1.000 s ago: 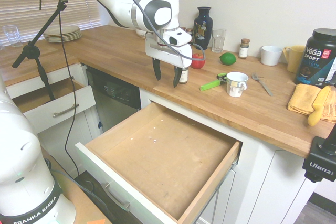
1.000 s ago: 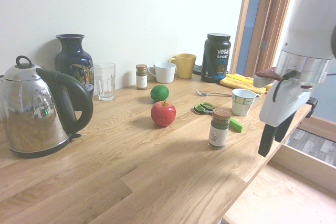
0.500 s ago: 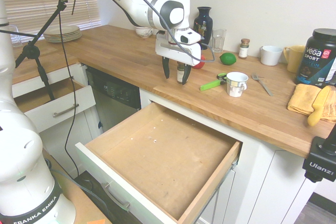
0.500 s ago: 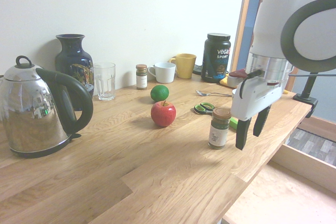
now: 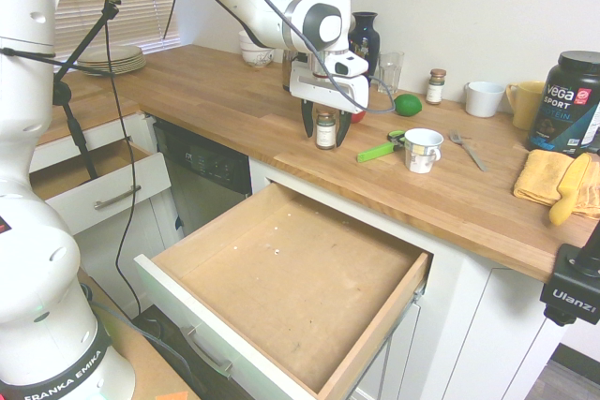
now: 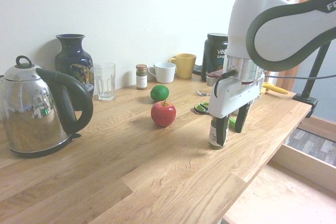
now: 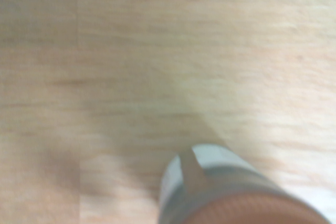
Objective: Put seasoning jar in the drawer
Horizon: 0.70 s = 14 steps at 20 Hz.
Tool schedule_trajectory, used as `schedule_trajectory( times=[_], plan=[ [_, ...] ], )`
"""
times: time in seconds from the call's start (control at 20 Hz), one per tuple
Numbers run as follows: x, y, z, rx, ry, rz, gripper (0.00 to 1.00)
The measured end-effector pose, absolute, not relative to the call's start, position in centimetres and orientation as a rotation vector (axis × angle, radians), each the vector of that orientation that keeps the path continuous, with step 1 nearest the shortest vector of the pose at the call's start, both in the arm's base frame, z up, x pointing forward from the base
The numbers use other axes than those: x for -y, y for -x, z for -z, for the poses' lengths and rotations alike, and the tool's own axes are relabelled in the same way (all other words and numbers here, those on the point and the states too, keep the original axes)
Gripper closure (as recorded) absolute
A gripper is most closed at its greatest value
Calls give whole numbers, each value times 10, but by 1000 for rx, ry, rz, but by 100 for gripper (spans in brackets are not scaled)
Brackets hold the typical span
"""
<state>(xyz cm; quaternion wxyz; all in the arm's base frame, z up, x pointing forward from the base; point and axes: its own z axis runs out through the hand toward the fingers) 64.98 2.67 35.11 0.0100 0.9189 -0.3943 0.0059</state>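
Note:
The seasoning jar [image 5: 325, 129], clear glass with a brown lid and pale label, stands upright on the wooden counter [image 5: 234, 100] near its front edge. My gripper [image 5: 325, 130] has come down over it, open, with one dark finger on each side of the jar and a gap showing. From the other side the jar [image 6: 214, 134] is partly hidden behind the gripper [image 6: 230, 125]. The wrist view shows the jar's lid and label [image 7: 231, 192] blurred and very close. The wide wooden drawer [image 5: 281, 278] stands pulled out below the counter, with nothing in it.
Beside the jar are a red apple [image 6: 163, 114], a lime [image 6: 159, 93], green scissors [image 5: 384, 147] and a white mug [image 5: 422, 150]. A second small spice jar [image 5: 435, 86], a glass, a vase and a kettle [image 6: 37, 108] stand further back. A narrower drawer [image 5: 94, 185] is open at left.
The gripper has travelled from above the counter's front edge back over the counter and lowered around the seasoning jar, staying open. The jar has not moved.

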Motion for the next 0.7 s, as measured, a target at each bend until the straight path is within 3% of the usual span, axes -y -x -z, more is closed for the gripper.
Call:
schedule_trajectory(
  times=[0.7],
  plan=[
    [-32,-660,-341,1218,-2869,-5,100]
  ],
)
